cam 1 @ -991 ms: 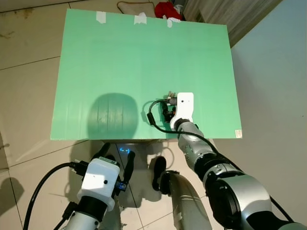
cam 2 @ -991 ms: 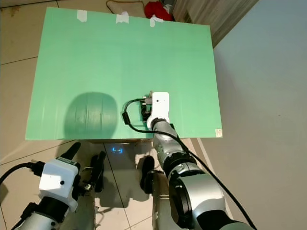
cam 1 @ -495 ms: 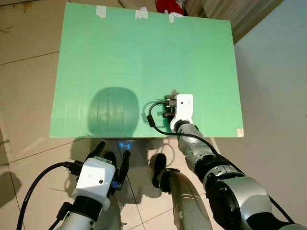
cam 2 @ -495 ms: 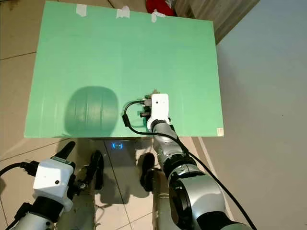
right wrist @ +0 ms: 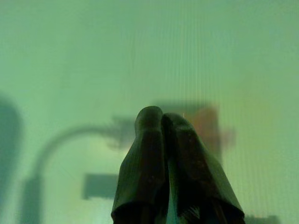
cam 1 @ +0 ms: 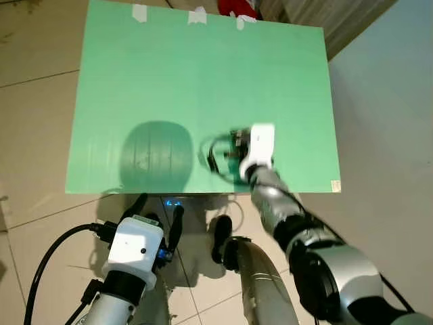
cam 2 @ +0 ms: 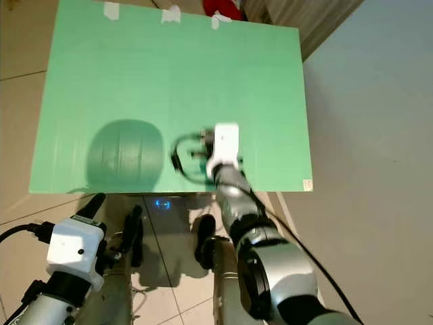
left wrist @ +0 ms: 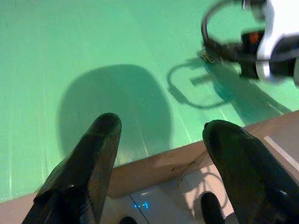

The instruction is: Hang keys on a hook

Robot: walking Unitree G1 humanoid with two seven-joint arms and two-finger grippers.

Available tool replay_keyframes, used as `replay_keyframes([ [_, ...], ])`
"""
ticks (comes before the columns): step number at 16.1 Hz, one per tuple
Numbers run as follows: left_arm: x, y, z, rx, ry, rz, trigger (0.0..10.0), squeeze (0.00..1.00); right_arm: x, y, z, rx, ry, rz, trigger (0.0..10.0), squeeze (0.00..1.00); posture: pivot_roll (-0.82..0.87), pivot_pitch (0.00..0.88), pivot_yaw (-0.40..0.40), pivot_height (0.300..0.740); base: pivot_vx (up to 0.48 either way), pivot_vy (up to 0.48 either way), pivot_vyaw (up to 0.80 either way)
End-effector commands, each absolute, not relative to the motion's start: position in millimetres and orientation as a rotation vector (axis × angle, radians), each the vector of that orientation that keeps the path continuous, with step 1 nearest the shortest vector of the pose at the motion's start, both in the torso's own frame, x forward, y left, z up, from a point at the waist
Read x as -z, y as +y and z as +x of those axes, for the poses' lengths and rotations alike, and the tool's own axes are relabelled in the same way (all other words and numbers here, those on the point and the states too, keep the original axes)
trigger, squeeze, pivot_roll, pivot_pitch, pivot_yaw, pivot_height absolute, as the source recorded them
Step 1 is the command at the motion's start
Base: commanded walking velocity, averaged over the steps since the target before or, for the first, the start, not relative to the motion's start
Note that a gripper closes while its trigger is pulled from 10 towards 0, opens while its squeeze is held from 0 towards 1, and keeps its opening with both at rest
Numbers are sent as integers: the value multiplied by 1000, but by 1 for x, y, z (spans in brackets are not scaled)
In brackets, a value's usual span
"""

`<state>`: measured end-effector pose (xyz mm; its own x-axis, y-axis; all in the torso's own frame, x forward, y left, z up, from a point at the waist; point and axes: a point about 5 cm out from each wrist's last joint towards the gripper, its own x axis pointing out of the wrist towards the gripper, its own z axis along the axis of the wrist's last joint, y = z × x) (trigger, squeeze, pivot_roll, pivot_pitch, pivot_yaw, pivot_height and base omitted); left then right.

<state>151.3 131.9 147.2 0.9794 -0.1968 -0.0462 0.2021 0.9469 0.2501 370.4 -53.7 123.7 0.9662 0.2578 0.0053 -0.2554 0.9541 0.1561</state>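
A green board (cam 1: 203, 74) covers the low table in front of me. My right arm reaches over its near edge, blurred with motion. My right gripper (right wrist: 161, 115) hovers above the green surface with its two black fingers pressed together. Nothing can be made out between them. In the left eye view this gripper (cam 1: 237, 145) sits under the white wrist housing (cam 1: 261, 139), with a black cable looping beside it. My left gripper (left wrist: 159, 128) is open with nothing in it. It hangs low in front of the table's edge (cam 1: 160, 215).
Pieces of white tape (cam 1: 197, 15) hold the board's far edge. A red thing (cam 1: 237, 7) lies on the floor behind the table. A pale wall (cam 1: 392, 101) runs along the right. Tiled floor (cam 1: 34, 101) lies to the left.
My right wrist has moved slightly farther over the board and is now blurred. The camera has shifted a little. My left arm stays low and open.
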Motion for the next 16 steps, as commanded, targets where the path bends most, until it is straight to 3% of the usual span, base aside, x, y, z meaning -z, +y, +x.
replay_keyframes([
  [1,-139,129,147,210,70,245,10000,0,-131,-56,372,-264,-35,187,0,0,436,606,-214,740,0,0,0],
  [4,-136,125,150,222,64,233,10000,0,-121,-67,370,-273,-9,154,0,0,412,584,-225,740,0,0,0],
  [5,-136,124,152,229,60,233,10000,0,-113,-69,368,-268,33,117,0,110,414,577,-221,740,0,0,0],
  [6,-136,124,152,230,60,233,10000,0,-112,-69,368,-270,39,113,0,110,414,577,-221,740,0,0,0],
  [7,-136,124,152,234,62,235,10000,0,-104,-71,365,-274,80,94,10000,1000,422,571,-215,740,0,0,0],
  [16,-131,119,148,255,78,219,10000,0,-90,-65,359,-411,184,38,10000,1000,426,566,-220,740,0,0,0],
])
